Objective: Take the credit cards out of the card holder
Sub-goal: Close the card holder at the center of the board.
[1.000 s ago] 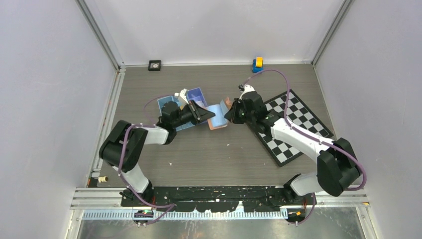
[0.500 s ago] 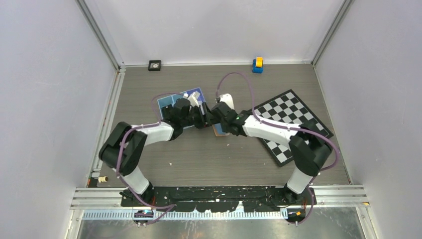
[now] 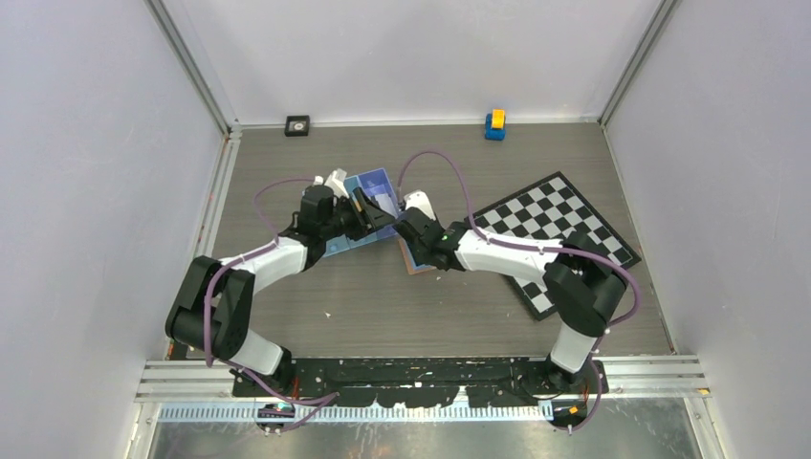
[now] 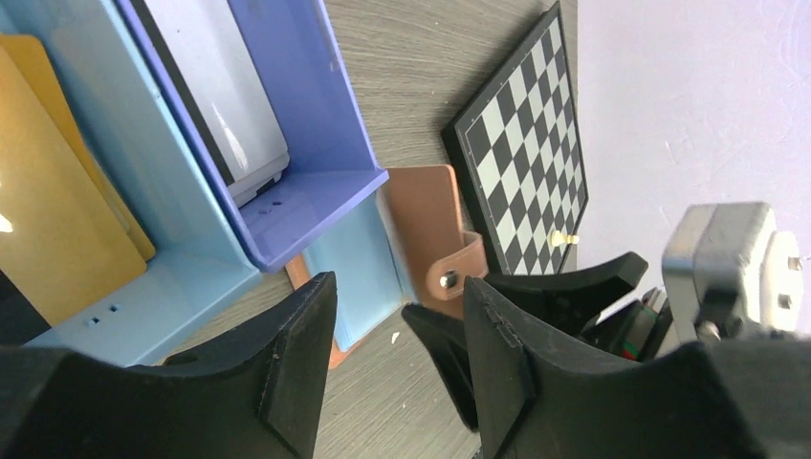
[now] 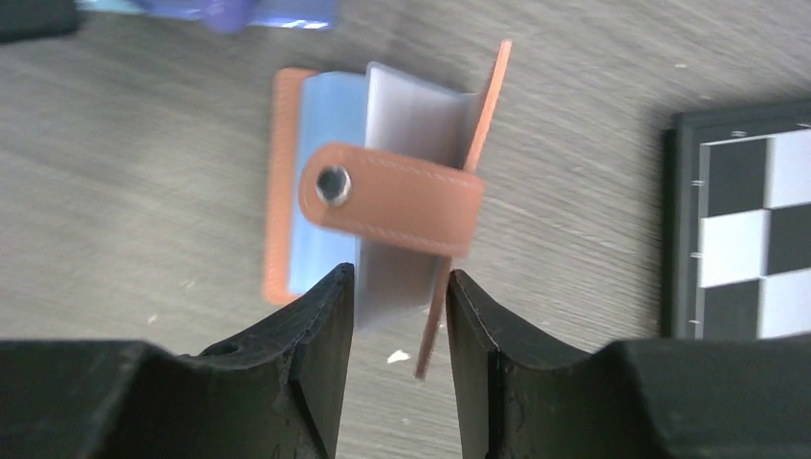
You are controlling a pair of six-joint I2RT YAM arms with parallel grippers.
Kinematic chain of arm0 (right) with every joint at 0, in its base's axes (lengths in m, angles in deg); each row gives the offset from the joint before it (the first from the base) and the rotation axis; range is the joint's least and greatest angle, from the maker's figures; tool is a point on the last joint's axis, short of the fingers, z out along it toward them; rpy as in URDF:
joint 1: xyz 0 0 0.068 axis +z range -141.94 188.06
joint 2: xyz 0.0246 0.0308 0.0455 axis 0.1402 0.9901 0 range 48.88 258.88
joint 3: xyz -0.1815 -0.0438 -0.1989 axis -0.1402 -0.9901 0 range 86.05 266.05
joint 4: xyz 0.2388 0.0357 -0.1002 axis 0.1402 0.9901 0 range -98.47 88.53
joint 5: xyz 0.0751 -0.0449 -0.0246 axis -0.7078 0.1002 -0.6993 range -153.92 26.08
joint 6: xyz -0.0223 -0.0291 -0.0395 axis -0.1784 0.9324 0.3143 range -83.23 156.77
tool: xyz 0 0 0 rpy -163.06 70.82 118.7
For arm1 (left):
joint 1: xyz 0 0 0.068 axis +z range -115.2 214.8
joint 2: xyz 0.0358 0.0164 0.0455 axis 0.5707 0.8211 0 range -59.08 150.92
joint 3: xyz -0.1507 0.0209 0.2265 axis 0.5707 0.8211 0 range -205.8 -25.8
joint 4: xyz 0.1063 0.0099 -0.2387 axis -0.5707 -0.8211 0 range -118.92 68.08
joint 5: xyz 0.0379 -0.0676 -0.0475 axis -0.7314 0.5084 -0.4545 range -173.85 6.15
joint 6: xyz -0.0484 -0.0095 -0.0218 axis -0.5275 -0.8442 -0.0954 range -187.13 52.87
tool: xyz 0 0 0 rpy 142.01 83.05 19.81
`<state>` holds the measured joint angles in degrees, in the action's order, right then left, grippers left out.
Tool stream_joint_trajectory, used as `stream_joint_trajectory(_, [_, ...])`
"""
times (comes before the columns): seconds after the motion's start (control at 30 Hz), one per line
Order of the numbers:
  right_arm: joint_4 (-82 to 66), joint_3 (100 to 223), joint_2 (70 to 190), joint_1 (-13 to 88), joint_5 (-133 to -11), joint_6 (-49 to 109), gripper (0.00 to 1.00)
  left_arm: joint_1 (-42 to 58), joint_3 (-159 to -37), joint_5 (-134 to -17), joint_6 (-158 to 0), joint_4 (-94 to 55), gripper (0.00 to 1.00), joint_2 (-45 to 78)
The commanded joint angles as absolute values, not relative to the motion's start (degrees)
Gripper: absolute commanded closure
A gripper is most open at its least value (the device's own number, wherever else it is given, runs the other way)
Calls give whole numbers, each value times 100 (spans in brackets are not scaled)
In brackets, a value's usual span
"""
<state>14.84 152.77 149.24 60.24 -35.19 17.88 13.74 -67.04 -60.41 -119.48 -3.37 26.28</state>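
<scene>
Tan leather card holder lies unfolded on the surface beside a blue tray, cards exposed for pulling, the right tool parted at their edge, the left tool released over the tray.

The card holder lies on the table between the compartment tray on the left and the chessboard on the right. Cards lie in the tray.

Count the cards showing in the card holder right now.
2. A pale blue card lies flat on the open flap of the card holder; a grey card stands tilted beside it, against the raised flap. More may be hidden behind them.
</scene>
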Motion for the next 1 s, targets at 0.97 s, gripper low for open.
stream_joint_trajectory(0.97, [-341, 14279, 13897, 4770, -7354, 755, 62, 967, -7528, -5357, -11345, -911, 78, 3243])
